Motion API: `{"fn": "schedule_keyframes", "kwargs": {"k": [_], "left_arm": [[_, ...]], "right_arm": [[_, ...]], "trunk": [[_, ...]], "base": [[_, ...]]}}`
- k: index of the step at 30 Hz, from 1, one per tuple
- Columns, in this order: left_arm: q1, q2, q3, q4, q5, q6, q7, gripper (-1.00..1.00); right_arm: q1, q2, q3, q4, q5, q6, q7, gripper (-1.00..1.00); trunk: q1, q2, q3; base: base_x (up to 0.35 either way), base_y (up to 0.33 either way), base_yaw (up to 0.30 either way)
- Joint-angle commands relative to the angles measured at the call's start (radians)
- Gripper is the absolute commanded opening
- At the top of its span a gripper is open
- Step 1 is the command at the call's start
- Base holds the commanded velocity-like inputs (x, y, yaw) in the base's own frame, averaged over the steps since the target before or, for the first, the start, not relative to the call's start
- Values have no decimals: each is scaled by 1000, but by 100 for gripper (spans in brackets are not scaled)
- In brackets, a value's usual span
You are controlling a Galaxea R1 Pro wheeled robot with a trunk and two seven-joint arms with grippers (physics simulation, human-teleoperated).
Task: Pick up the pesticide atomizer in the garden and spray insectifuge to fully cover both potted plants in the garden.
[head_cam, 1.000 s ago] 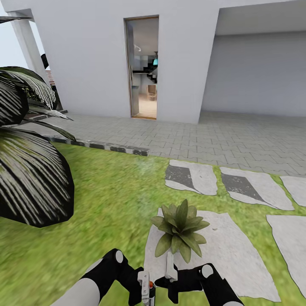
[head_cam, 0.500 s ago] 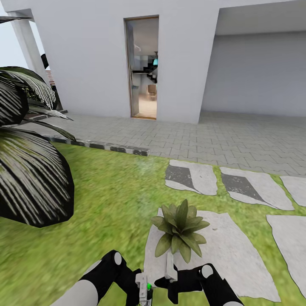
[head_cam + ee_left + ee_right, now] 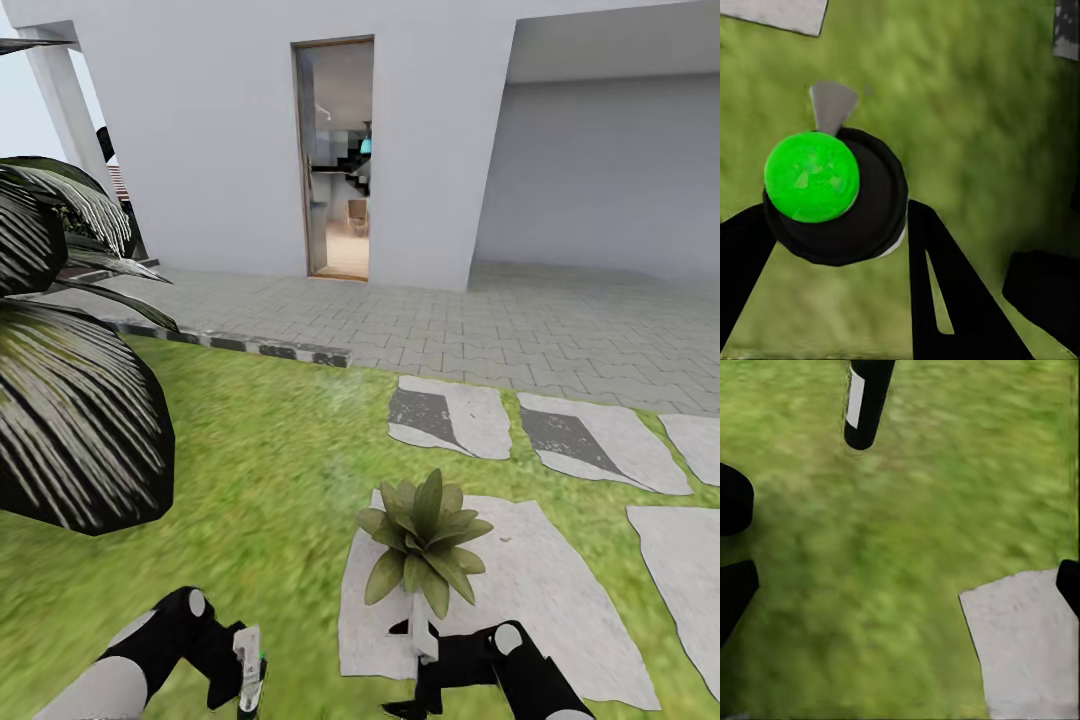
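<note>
One potted plant [image 3: 425, 545], a rosette of broad green leaves, stands on a pale stepping stone [image 3: 540, 590] in the garden lawn [image 3: 260, 470]; its pot is hidden under the leaves. My left gripper [image 3: 246, 678] hangs low over the grass, left of the plant, shut on the pesticide atomizer [image 3: 250, 660]. In the left wrist view the atomizer [image 3: 832, 195] is a black body with a round green top and a grey nozzle, held between the black fingers [image 3: 941, 292]. My right gripper [image 3: 416, 640] sits just in front of the plant, open and empty, its fingers wide apart over the grass [image 3: 904, 566].
A big dark shrub [image 3: 70, 410] with white-striped leaves fills the left side. More stepping stones [image 3: 450, 415] lie beyond the plant, then a kerb [image 3: 240, 345], grey paving [image 3: 520, 320] and a white house wall with an open doorway [image 3: 338, 160].
My left arm has swung left with the atomizer, away from the plant. The right gripper has shifted a little to the right. The plant has not moved.
</note>
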Motion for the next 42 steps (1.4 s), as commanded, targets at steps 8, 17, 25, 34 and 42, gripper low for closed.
{"fn": "schedule_keyframes", "kwargs": {"k": [8,17,25,34,42], "left_arm": [[1,-12,155,19,1,162,182,-100],[0,-14,268,48,77,327,192,-100],[-68,-27,280,32,91,663,188,-100],[-172,-58,269,32,82,777,170,-100],[-241,-79,257,38,80,863,169,-100]], "right_arm": [[8,-195,-217,134,5,-6,-243,100],[85,-260,-687,221,5,-8,-540,100],[100,-253,-857,223,8,-8,-799,100],[114,-246,-861,225,5,-4,-897,100],[114,-244,-860,237,5,-2,-931,100]], "trunk": [[0,0,-1],[0,0,-1],[0,0,-1],[0,0,-1],[0,0,-1]], "base": [[0,0,0],[0,0,0],[0,0,0],[0,0,-35],[0,0,-281]]}}
